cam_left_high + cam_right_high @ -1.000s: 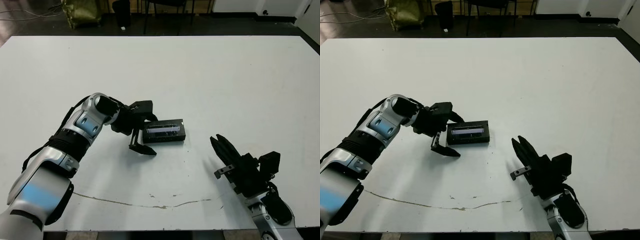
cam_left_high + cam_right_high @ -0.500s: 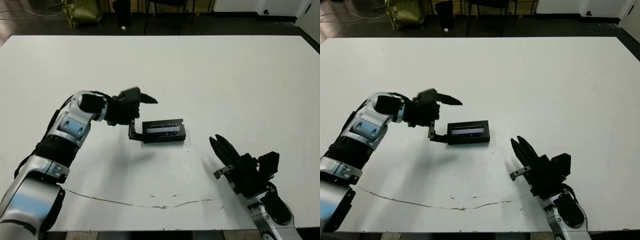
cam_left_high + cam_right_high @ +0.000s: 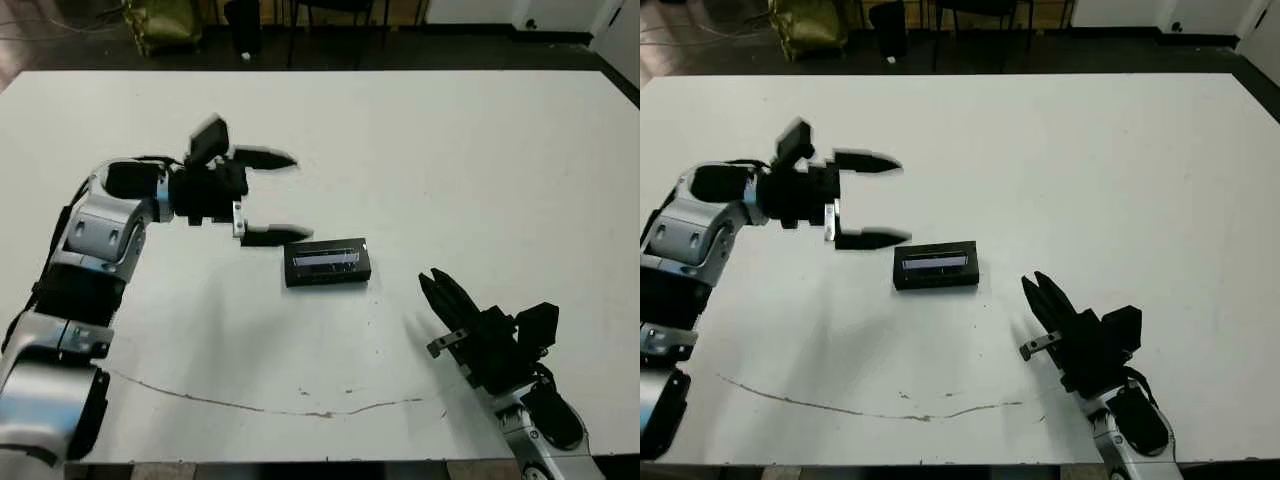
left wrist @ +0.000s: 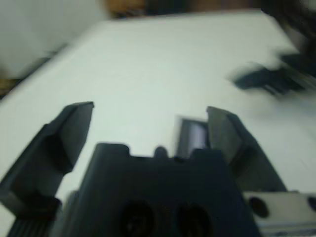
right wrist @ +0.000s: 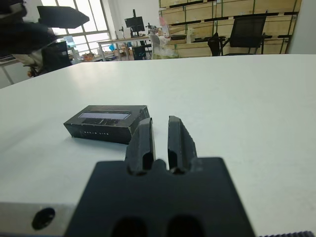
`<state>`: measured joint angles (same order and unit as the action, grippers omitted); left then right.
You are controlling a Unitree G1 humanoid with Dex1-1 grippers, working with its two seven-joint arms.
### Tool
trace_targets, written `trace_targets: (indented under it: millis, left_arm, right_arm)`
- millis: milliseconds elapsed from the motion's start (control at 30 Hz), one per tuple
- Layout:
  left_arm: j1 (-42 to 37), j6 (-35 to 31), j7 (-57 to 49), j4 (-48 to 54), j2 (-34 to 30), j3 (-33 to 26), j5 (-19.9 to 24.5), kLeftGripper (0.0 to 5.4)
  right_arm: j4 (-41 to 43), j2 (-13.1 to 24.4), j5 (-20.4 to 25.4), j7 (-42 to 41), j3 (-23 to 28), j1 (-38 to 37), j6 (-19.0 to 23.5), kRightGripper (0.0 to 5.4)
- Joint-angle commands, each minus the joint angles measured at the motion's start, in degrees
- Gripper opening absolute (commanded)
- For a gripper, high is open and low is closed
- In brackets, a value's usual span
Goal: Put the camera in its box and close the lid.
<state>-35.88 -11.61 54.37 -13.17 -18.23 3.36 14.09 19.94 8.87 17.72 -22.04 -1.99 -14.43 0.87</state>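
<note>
Nearest you, the right tool (image 3: pixel 438 288) rests low over the surface (image 3: pixel 480 160) with its two fingers pressed together and nothing between them; leave it parked there, well clear of the box (image 3: pixel 328 263). The box sits in the middle of the surface, between the two arms, and it looks closed: the lid (image 3: pixel 936 262) lies flat on top, its pale window strip facing up, edges lining up with the black sides in the right wrist view. Beyond it and to your left, the left tool (image 3: pixel 265 196) hangs above the surface with its fingers spread wide and empty, the lower finger just short of the box's far left corner. What seems left is the grip, so bring that arm back down onto the box without brushing that corner and skewing the lid.

You cannot see the camera at all; presumably it is inside, but nothing here proves it. Whether the lid is pressed fully home along every edge is also hard to judge from these angles. The left wrist view is badly blurred, but the box still shows as a dark block with its pale strip
</note>
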Motion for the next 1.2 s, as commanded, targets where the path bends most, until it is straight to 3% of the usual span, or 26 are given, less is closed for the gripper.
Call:
trace_targets:
  millis: [33,167,433,600,800,1200]
  left_arm:
    - [9.94,-0.43,-20.43,8.08,7.97,-1.36,-5.34,4.25]
    - [16.29,-2.06,-29.93,15.68,12.52,2.19,-9.04,3.28]
    - [23.37,-8.1,-33.78,23.75,14.6,10.81,-11.31,1.27]
    - [24.4,-19.38,-34.44,28.04,14.98,13.13,-9.76,0.02]
    - [24.84,-26.06,-36.24,30.42,15.77,14.72,-9.42,0.02]
    - [20.78,-26.61,-39.24,21.18,14.9,16.3,-13.75,0.02]
  right_arm:
    - [-2.0,0.08,-0.22,-0.56,0.11,-0.47,-1.16,0.0]
    - [-0.52,-0.06,-0.59,0.77,-0.13,-0.97,0.14,0.0]
    - [-0.8,0.12,-0.57,0.43,-0.14,-0.94,-0.81,0.0]
    - [-1.71,0.37,-0.66,-0.28,0.04,-0.59,-2.19,0.0]
    - [-1.28,0.46,-0.62,-0.19,0.03,-0.36,-1.7,0.0]
    - [0.31,0.67,-0.41,0.42,0.11,-0.51,0.43,0.0]
